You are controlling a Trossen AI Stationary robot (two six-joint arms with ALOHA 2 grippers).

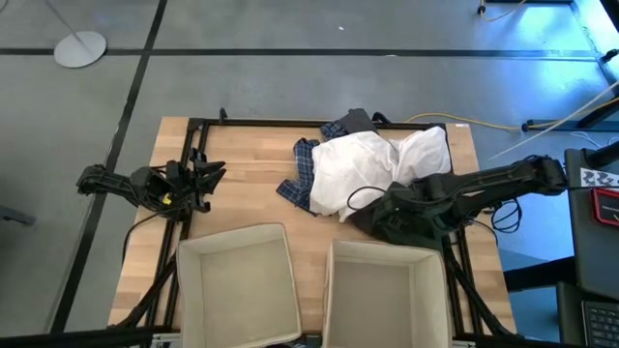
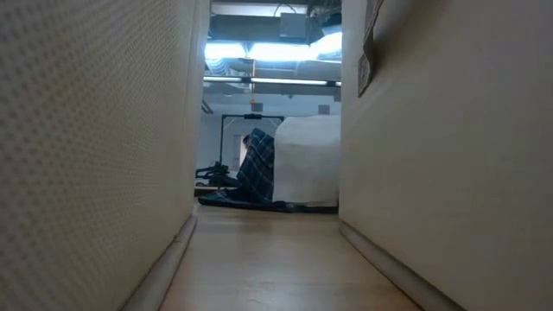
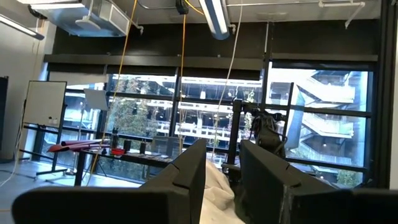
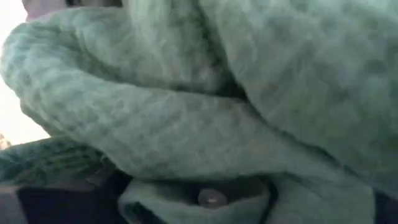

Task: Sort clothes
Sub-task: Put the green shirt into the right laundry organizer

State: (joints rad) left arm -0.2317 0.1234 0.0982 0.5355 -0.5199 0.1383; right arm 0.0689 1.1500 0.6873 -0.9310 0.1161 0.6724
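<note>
The clothes lie in a heap on the far right part of the table. The large white garment (image 1: 372,164) is on top. The blue-and-white plaid shirt (image 1: 302,174) sticks out at its left, and the dark grey garment (image 1: 355,120) at its far side. The dark green garment (image 1: 411,220) lies bunched at the near right, by the right box. My right gripper (image 1: 385,206) is down on the green garment, whose folds (image 4: 205,99) fill the right wrist view. My left gripper (image 1: 211,177) is partly open and empty at the table's left edge.
Two beige fabric boxes, the left box (image 1: 193,253) and the right box (image 1: 337,253), stand open at the near edge, with a narrow lane between them. The low view looks down this lane at the plaid shirt (image 2: 257,168) and the white garment (image 2: 307,160). A black frame rail (image 1: 280,123) runs along the far edge.
</note>
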